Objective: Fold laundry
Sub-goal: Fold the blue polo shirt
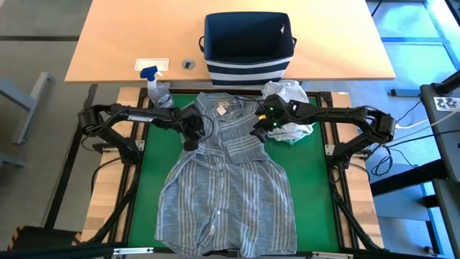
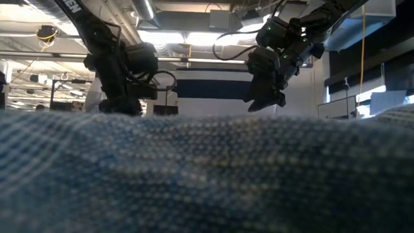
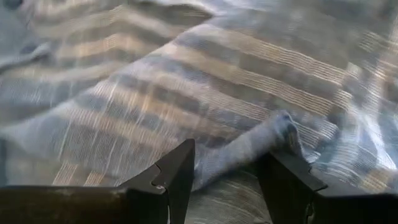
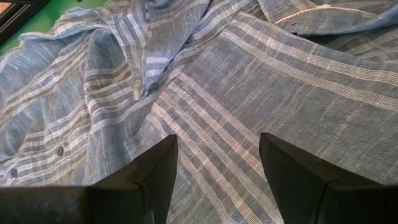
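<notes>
The grey-blue striped button-up shirt lies spread front-up on the green mat, collar toward the far edge. My left gripper points down on the shirt's left shoulder, open, with a raised fold between its fingers. My right gripper hovers open above the right shoulder with nothing between its fingers. A white t-shirt lies crumpled at the mat's far right, partly under the right arm. The mint-teal garment is out of view. My left gripper comes from above, slanting down, with one finger on each side of a raised fold of the shirt near its left shoulder. The fold fills the gap and leans against one finger. Whether the fingers pinch it, I cannot tell. The shirt lies on the mat.
A navy-and-white striped fabric basket stands on the wooden table beyond the mat. A spray bottle with a blue head stands at the mat's far left corner. Bare green mat shows on both sides of the shirt.
</notes>
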